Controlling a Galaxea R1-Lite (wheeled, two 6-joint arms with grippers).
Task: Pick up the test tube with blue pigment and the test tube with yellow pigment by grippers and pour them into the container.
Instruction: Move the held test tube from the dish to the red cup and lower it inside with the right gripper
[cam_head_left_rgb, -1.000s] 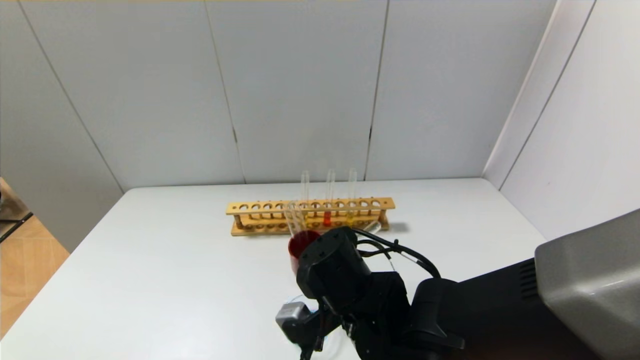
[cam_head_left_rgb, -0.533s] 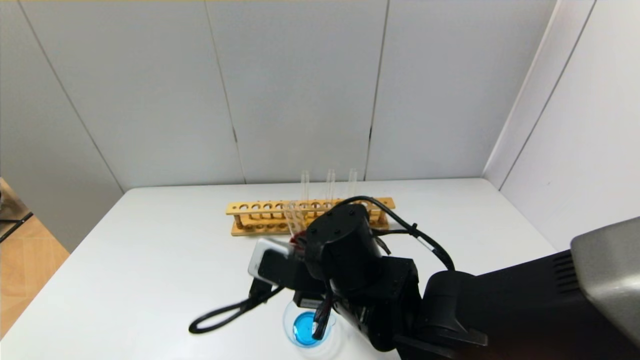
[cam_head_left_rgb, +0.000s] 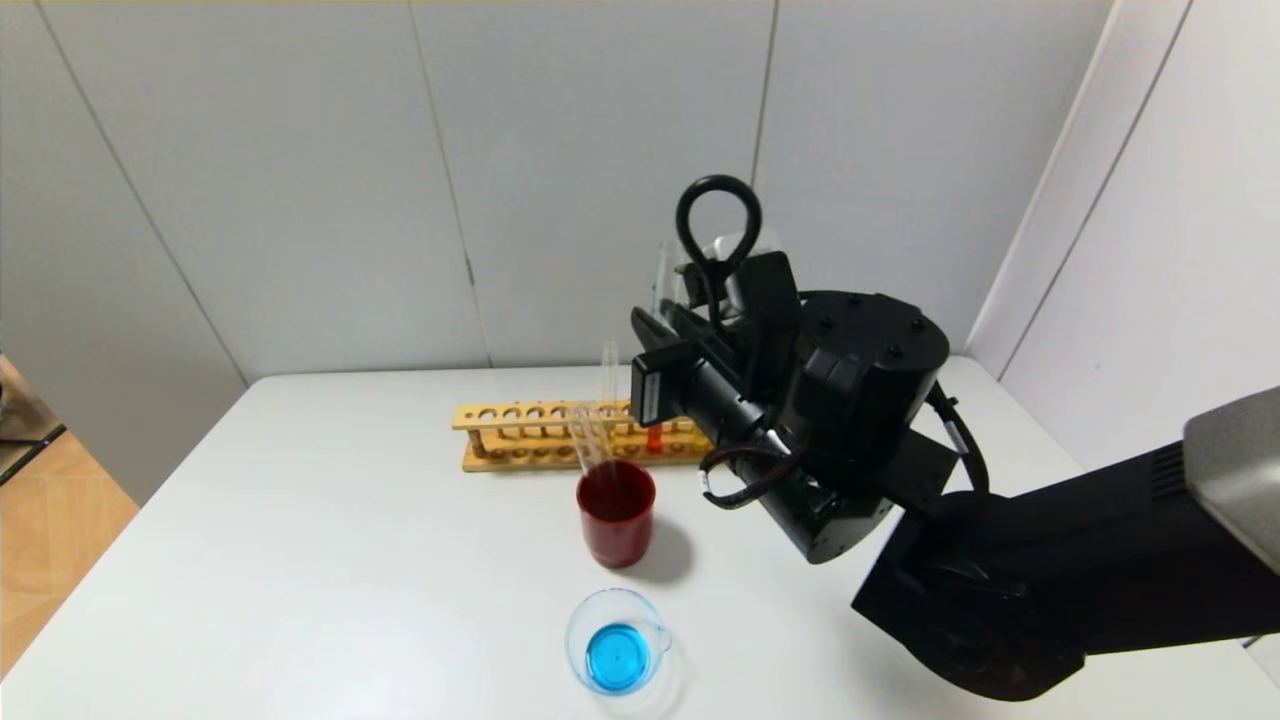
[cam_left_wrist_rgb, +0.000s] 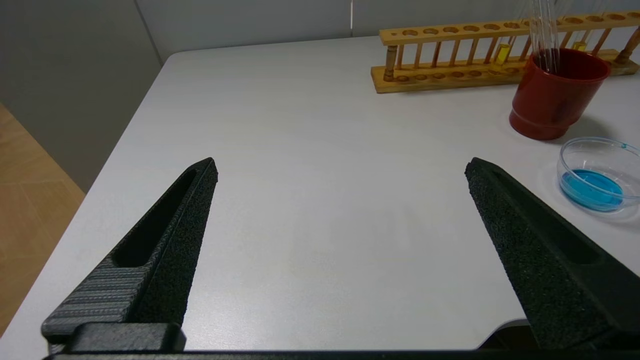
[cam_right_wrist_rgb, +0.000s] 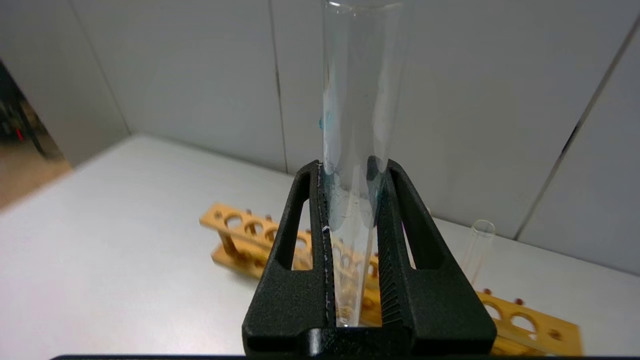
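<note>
My right gripper (cam_head_left_rgb: 668, 318) is raised high over the right half of the wooden rack (cam_head_left_rgb: 520, 432), shut on the test tube with blue pigment (cam_right_wrist_rgb: 357, 100). That tube stands upright between the fingers (cam_right_wrist_rgb: 300, 235), holding only blue smears on its glass. The container (cam_head_left_rgb: 615, 655) sits near the table's front edge with a pool of blue liquid in it. The test tube with yellow pigment (cam_left_wrist_rgb: 501, 52) stands in the rack. High over the left front of the table, my left gripper (cam_left_wrist_rgb: 340, 167) is open with nothing between its fingers.
A dark red cup (cam_head_left_rgb: 615, 512) holding several clear tubes stands between rack and container. A tube with red-orange liquid (cam_head_left_rgb: 654, 438) stands in the rack, and a tube (cam_right_wrist_rgb: 477, 250) with yellow liquid beside it. Walls close off the back and right.
My right arm has swung up and back from over the container to above the rack, turning the held tube upright. The container and the red cup are now uncovered.
</note>
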